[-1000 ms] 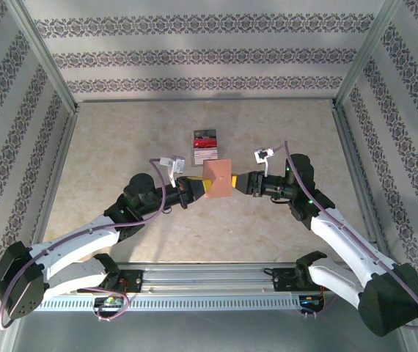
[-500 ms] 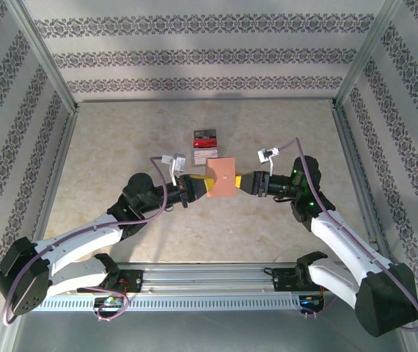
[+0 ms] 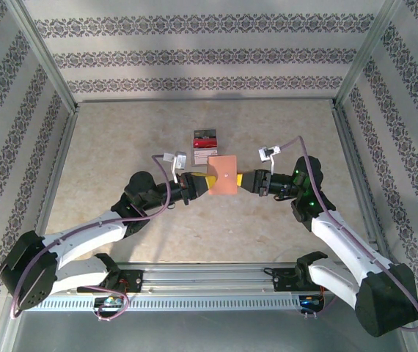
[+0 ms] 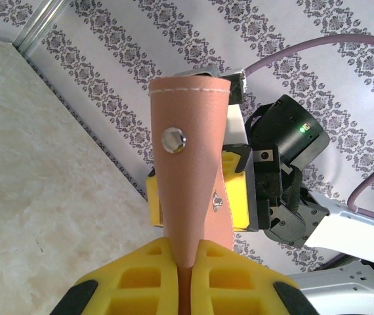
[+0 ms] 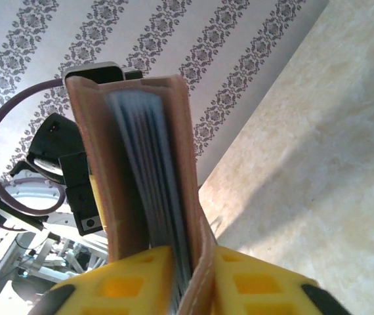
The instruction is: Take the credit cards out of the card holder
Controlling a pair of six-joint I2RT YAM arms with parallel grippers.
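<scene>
Holder (image 3: 224, 179) aloft over table (image 3: 121, 147) centre, between arms. Left gripper (image 4: 186, 252) pinches one edge. Right gripper (image 5: 190, 252) pinches opposite, open edge over grey-blue leaves. Holder looks light, soft, flexes under grip. Cards inside not discernible; likely thin, stiff, slick, so take by exposed edge, pull along pocket. Small stack (image 3: 205, 147) lies just beyond.

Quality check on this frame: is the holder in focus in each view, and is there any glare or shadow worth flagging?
Top view: even light, sharp, holder small, soft shadows on the table. Left wrist: holder crisp, stitching readable, a glint on its snap; yellow fingers slightly soft. Right wrist: holder very near the lens, its inner leaves blurred; soft shadow across the table.
</scene>
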